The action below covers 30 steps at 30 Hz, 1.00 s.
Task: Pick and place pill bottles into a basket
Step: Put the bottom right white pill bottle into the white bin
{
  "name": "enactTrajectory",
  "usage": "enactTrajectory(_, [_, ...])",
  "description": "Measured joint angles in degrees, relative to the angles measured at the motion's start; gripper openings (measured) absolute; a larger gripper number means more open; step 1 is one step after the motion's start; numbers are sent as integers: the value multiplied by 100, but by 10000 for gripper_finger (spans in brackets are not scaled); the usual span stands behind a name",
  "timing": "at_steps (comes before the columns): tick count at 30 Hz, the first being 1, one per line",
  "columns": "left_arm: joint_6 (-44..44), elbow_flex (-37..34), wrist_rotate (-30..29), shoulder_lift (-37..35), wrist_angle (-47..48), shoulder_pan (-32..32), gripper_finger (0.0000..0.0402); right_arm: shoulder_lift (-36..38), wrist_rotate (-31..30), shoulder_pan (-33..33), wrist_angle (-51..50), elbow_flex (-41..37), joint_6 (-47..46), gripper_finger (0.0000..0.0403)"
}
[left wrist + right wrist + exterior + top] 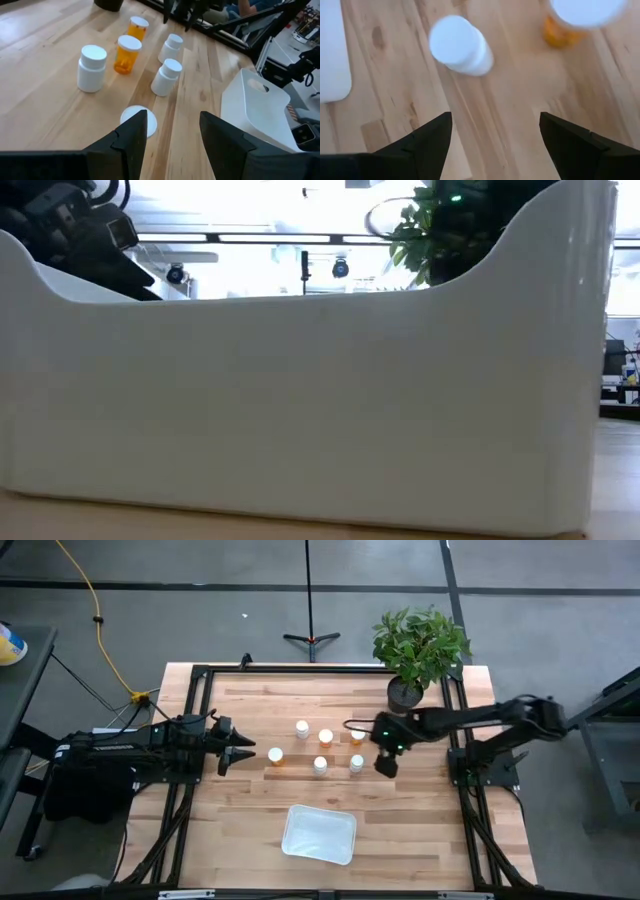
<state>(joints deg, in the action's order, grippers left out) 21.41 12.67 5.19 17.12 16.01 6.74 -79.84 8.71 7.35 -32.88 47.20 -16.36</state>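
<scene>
The light is even and soft, with only faint shadows on the wooden table. In the low view the white basket fills the frame, and the room behind is overexposed in the upper part. In the right wrist view the pill bottles are blurred.

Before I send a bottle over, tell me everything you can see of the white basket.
The basket is a shallow, glossy white tray with rounded corners and a raised rim, plastic by the look of it. It sits flat on the wooden table, slightly skewed, nearer the front edge than the bottles. Nothing is inside it and neither claw touches it. In the low view its wall rises at both ends, with a dip between.
</scene>
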Motion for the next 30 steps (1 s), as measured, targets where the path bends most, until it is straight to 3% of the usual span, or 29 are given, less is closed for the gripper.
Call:
enactTrajectory(15, [41, 2, 27, 0, 0, 0, 216, -1636, 135, -2, -715, 1897, 531, 292])
enactTrajectory(30, [39, 4, 24, 0, 50, 0, 216, -2030, 170, -2, -832, 1983, 184, 292])
